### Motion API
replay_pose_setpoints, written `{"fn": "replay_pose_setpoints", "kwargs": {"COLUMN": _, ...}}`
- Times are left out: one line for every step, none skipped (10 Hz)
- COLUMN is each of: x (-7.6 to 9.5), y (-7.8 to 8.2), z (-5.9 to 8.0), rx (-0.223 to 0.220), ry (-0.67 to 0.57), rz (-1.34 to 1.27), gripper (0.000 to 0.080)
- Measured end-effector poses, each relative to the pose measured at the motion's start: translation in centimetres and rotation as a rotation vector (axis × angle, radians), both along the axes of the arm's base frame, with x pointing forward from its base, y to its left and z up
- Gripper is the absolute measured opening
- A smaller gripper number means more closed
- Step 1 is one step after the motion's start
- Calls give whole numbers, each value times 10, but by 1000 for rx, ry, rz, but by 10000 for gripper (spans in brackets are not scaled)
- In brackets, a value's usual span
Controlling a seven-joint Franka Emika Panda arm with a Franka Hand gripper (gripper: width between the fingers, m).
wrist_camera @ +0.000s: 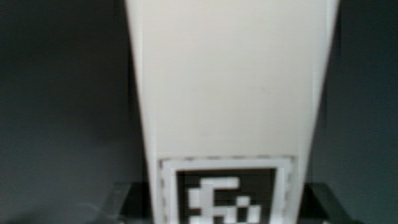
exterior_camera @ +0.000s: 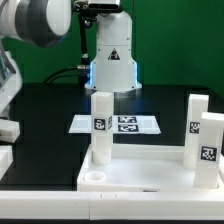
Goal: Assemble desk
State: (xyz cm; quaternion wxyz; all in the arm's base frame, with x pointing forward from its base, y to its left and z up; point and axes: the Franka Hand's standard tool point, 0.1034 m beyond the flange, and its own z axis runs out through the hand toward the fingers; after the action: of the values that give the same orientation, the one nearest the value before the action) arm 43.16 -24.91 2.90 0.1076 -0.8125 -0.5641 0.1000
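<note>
White leg (exterior_camera: 101, 125) upright by desktop (exterior_camera: 140, 172) rim; table (exterior_camera: 45, 105) seemingly open behind.

backdrop: green wall (exterior_camera: 185, 40) | surface: black table (exterior_camera: 40, 110) | light: even

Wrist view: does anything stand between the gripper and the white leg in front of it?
Nothing visible does. The leg fills the view, and its tagged end lies right between the dark fingertips of the gripper. Whether they already press on it, I cannot tell.
</note>
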Motion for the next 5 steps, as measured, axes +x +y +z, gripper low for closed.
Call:
{"fn": "replay_pose_setpoints", "kwargs": {"x": -7, "y": -13, "z": 5, "rx": 14, "ry": 18, "rz": 25, "gripper": 284}}
{"fn": "replay_pose_setpoints", "kwargs": {"x": -9, "y": -15, "z": 3, "rx": -7, "ry": 22, "rz": -49, "gripper": 284}}
{"fn": "replay_pose_setpoints", "kwargs": {"x": -7, "y": -10, "z": 2, "rx": -35, "ry": 30, "rz": -139, "gripper": 284}}
{"fn": "replay_pose_setpoints", "kwargs": {"x": -8, "y": -8, "z": 3, "rx": -56, "ry": 23, "rz": -241, "gripper": 284}}
{"fn": "replay_pose_setpoints", "kwargs": {"x": -18, "y": 0, "z": 5, "rx": -89, "ry": 5, "rz": -414, "gripper": 284}}
